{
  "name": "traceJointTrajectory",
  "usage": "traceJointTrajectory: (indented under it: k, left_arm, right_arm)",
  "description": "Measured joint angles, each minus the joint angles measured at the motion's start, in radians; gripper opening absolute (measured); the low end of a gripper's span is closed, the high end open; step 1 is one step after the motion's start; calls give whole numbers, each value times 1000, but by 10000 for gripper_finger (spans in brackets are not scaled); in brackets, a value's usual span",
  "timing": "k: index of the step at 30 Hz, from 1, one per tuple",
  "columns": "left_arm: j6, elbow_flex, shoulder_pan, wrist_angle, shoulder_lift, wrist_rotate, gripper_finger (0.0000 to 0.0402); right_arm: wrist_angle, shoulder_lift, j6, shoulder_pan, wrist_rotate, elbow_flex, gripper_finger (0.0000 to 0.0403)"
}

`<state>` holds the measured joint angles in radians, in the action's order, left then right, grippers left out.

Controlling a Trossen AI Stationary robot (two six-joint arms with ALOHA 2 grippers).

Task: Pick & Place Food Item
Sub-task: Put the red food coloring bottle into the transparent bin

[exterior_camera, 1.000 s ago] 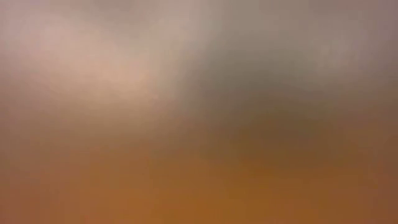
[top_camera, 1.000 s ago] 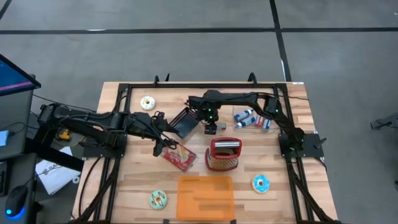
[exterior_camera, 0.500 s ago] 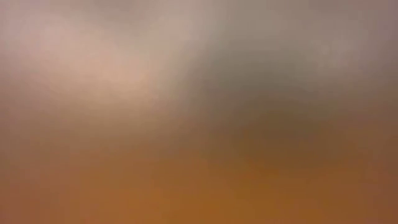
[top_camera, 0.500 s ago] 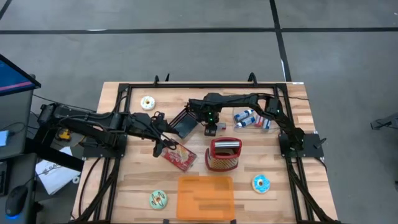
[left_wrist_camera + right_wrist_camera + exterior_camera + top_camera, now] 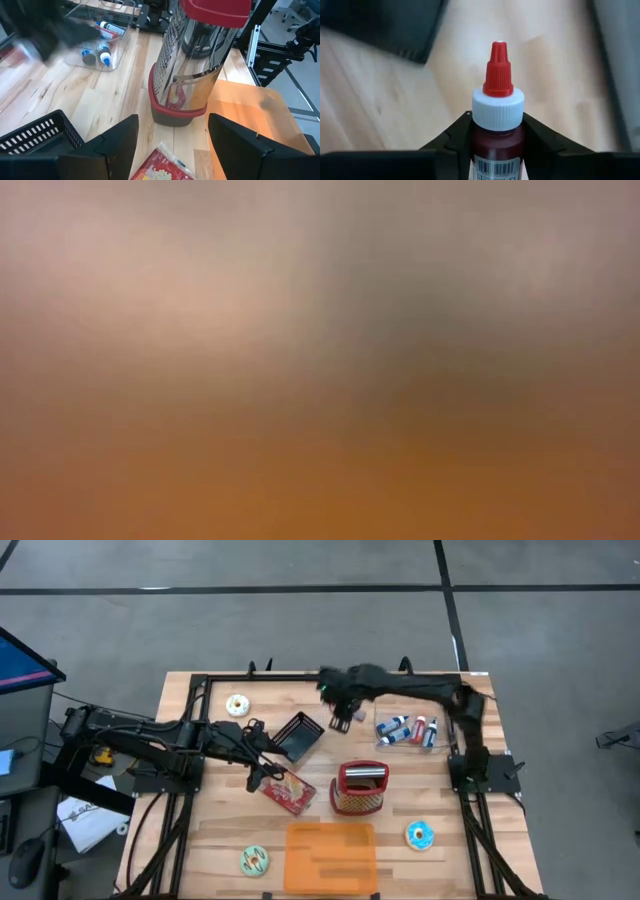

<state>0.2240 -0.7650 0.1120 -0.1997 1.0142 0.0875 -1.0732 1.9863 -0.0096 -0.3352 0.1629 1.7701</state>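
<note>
On grey floor, wooden table [image 5: 225, 840], black frame [image 5: 200, 690]

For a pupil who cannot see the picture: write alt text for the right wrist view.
A small bottle of dark red liquid, with a white cap and red nozzle, is gripped between the right gripper's two dark fingers. Behind it lie the blurred wooden table and a black basket.

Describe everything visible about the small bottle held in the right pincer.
The small bottle has a red pointed nozzle tip above a white ribbed screw cap, and a dark red body bearing a white label with a barcode. It looks like plastic and its cap is on. The right pincer grips its body from both sides, just under the cap, nozzle pointing away from the wrist. Nothing else touches it. From above, that pincer is over the table's far middle, beside the black basket.
</note>
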Motion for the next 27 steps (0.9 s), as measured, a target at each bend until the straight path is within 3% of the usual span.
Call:
traceJointTrajectory:
  k: [6, 12, 21, 27]
  left_arm:
    - [14, 0, 0, 23, 0, 18, 237]
    - [38, 0, 0, 51, 0, 22, 237]
    - [93, 0, 0, 51, 0, 34, 237]
    - [150, 0, 0, 51, 0, 34, 237]
  right_arm:
    - [-17, -169, 112, -71, 127, -53, 117]
    - [50, -379, 233, -174, 163, -346, 117]
    - [206, -625, 349, -217, 126, -757, 117]
    - [327, -679, 376, -232, -23, -921, 136]
